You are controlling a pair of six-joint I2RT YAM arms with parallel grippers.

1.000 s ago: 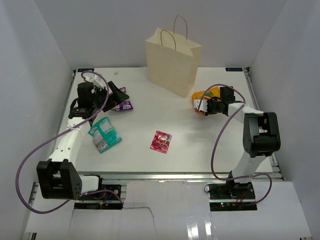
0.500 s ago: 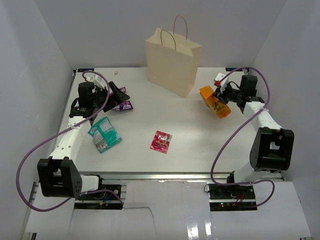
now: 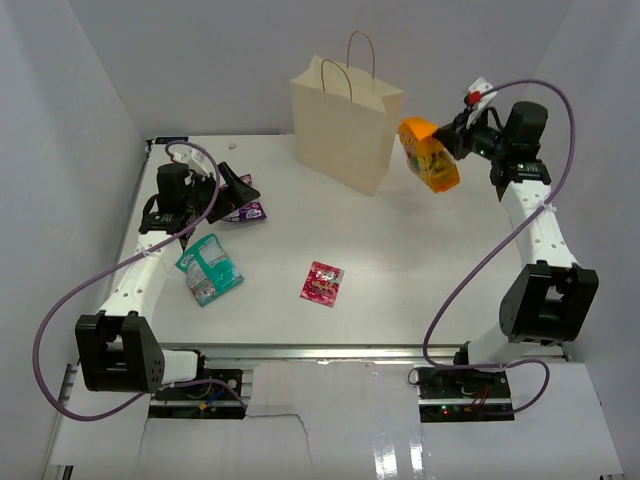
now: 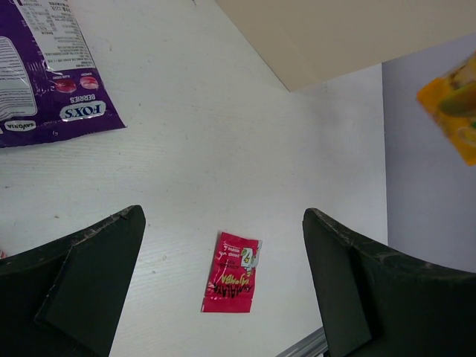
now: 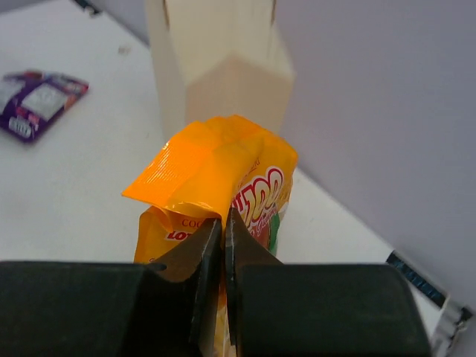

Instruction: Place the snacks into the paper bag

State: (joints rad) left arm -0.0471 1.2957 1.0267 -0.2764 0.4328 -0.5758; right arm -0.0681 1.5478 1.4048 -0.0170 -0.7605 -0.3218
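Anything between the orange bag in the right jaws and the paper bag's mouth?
Nothing visible. The orange bag hangs in the air beside the paper bag; only its twine handles loop above the mouth.

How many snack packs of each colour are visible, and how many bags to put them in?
orange pack: 1
purple pack: 1
teal pack: 1
red sachet: 1
paper bag: 1
Total: 5

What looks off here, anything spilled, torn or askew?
Nothing stands out. The paper bag stands upright, the orange-yellow bag hangs pinched by one edge in the right pincer beside it, and the teal-and-white pack, purple-and-white pack and red sachet lie flat on the table, apart.
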